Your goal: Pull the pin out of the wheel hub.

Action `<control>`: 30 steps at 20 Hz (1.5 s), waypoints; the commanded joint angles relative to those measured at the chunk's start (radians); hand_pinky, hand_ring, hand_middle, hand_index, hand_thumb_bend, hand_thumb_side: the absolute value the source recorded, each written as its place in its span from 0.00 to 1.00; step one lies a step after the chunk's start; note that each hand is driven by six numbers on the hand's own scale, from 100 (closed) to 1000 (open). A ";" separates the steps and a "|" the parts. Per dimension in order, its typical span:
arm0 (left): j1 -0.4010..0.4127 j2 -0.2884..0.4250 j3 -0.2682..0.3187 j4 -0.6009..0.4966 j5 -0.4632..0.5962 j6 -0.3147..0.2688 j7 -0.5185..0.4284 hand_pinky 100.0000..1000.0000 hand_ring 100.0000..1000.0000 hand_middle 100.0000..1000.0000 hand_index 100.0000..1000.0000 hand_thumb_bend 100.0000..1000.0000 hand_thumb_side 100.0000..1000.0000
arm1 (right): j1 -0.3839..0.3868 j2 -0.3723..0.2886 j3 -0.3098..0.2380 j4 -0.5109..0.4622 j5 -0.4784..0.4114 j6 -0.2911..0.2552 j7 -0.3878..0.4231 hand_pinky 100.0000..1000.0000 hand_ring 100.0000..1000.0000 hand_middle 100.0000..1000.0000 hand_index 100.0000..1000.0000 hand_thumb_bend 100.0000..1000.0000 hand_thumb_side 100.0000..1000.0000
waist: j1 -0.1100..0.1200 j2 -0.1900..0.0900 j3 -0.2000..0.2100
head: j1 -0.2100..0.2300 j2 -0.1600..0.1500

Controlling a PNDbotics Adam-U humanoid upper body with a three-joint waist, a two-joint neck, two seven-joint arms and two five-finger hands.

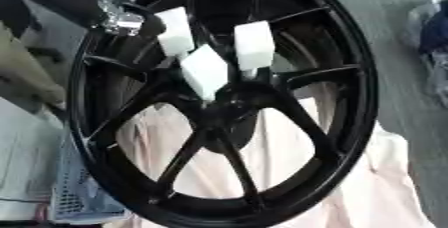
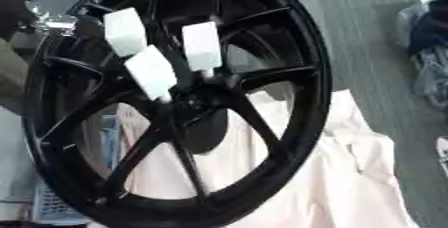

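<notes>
One large glossy black spoked wheel [image 1: 223,107] fills the view, lying face up and tilted a little, its rim running from the top of the scene to the near edge. Three white block-shaped foam-like pins [image 1: 206,70] stick out around its dark central hub [image 1: 229,106]: one at upper left, one at upper right, and one lower between them, closest to the hub centre. They sit close together, the lower one overlapping the foot of the upper left one. At the far left, by the rim's upper edge, a silver and black jointed part of the robot [image 1: 118,14] shows against the wheel; whether it is a hand cannot be told, and no fingers can be made out, so their state cannot be told. Behind and beneath the wheel lies one pale pinkish cloth [image 2: 350,182], crumpled, spreading toward the near right. Grey striped flooring [image 2: 367,37] runs to the far right, where a heap of blue and white stuff [image 2: 424,32] rests. At the near left, one light blue perforated crate [image 1: 74,197] stands just beside the rim; its contents are hidden.
</notes>
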 commanded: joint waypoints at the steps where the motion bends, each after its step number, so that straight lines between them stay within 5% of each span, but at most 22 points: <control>1: -0.023 0.009 0.005 0.006 -0.015 -0.001 -0.011 0.94 0.90 0.77 0.88 0.43 0.50 | -0.006 -0.011 -0.005 -0.019 -0.004 -0.002 -0.002 0.75 0.74 0.77 0.76 0.00 0.71 | -0.002 -0.014 -0.003 | 0.010 -0.014; 30: -0.034 -0.047 -0.016 0.092 -0.088 -0.003 -0.071 0.91 0.88 0.73 0.85 0.40 0.55 | -0.018 0.005 -0.002 -0.019 -0.005 0.000 -0.014 0.75 0.74 0.77 0.76 0.00 0.73 | 0.008 0.020 -0.024 | 0.046 -0.018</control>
